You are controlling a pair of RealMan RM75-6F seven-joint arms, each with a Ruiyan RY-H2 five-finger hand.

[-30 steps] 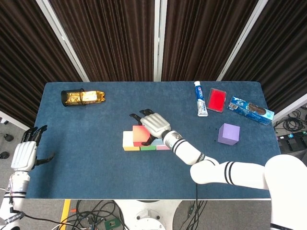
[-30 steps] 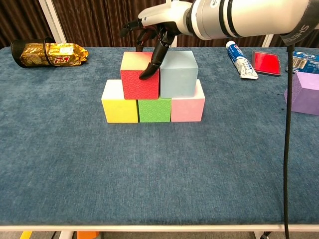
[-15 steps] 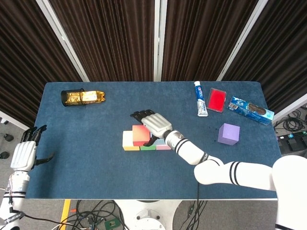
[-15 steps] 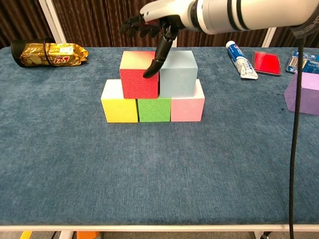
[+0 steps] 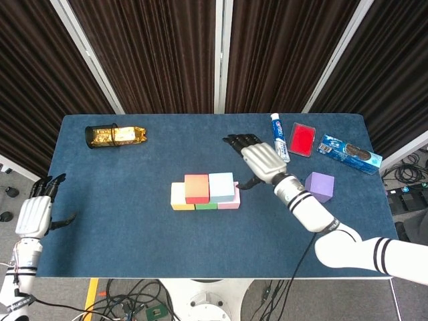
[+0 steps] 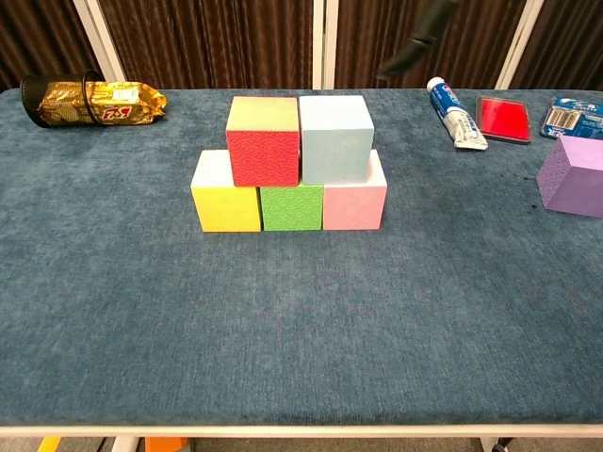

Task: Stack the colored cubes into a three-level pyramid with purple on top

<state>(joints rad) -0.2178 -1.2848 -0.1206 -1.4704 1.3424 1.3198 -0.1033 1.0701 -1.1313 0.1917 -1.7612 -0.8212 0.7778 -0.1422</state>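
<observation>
Fingers [image 5: 235, 141] of the right hand [image 5: 261, 162] are spread and hold nothing, between the stacked cubes and the purple cube [image 5: 319, 186]. Red cube [image 6: 263, 141] and pale blue cube [image 6: 335, 138] sit on yellow, green and pink ones. Off the bench's [image 5: 120, 214] left edge, the left hand [image 5: 35, 215] hangs open.

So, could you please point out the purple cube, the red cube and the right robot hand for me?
purple cube [image 5: 319, 186], head view, middle of its top face.
red cube [image 6: 264, 155], chest view, middle of its front face.
right robot hand [image 5: 261, 161], head view, back of the hand.
</observation>
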